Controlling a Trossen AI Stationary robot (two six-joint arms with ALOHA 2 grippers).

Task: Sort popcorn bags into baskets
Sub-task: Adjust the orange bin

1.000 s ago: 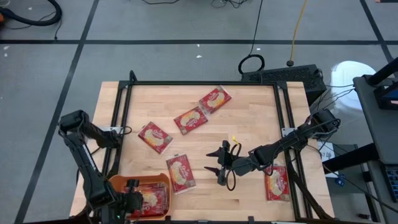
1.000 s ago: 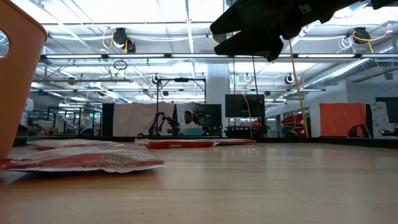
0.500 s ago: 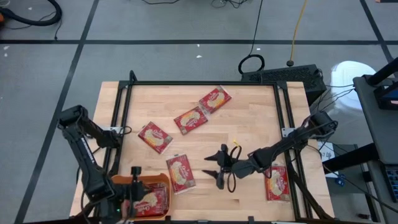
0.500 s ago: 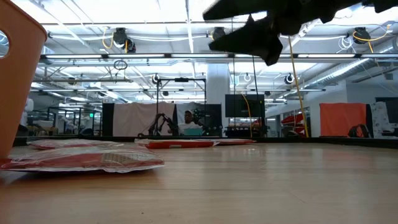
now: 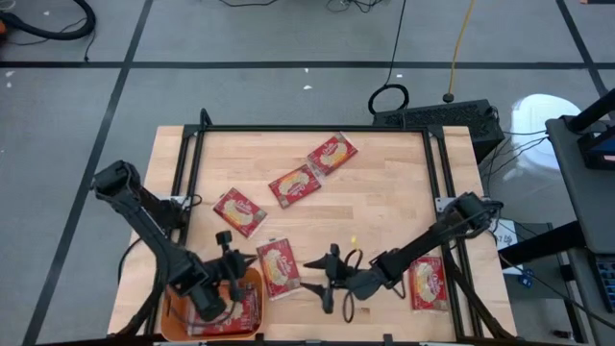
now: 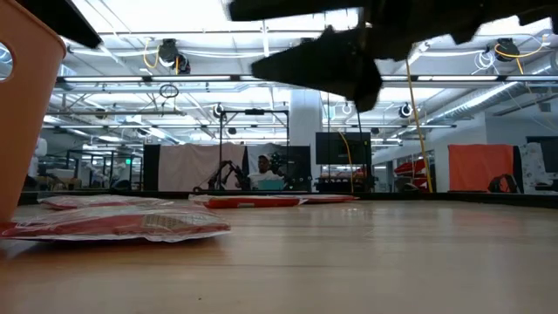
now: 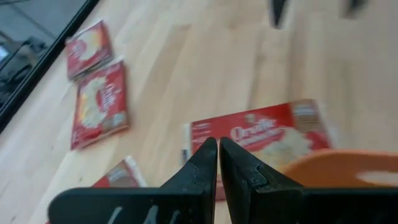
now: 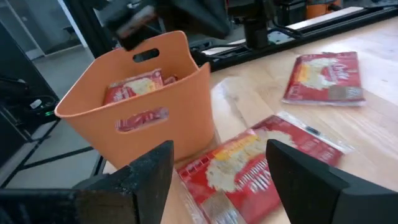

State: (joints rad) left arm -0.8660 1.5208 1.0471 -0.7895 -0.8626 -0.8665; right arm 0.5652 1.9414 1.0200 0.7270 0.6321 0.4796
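Observation:
The orange basket [image 5: 252, 281] stands at the table's near left corner with several popcorn bags [image 8: 134, 87] in it. My left gripper [image 5: 229, 248] hovers shut above the basket's far rim [image 7: 336, 168], holding nothing. One bag [image 5: 280, 267] lies flat just right of the basket. My right gripper [image 5: 315, 281] stands open just right of that bag [image 8: 249, 171], pointing at it and the basket [image 8: 143, 93]. Three more bags [image 5: 239, 210], [image 5: 294, 185], [image 5: 332, 154] lie flat farther back.
Another bag [image 5: 426, 283] lies at the near right, just inside the black rail [image 5: 450, 231]. The rail frames the table on its left, far and right sides. Bare wood shows between the bags in the middle and far right. In the low view, the nearest bag [image 6: 113, 225] lies beside the basket wall [image 6: 22, 105].
My left gripper has swung from above the basket's inside toward the far edge and right, turning to point toward the table's middle; it stays shut. My right gripper has gone toward the table's left and sunk a little, nearing the bag beside the basket; it stays open.

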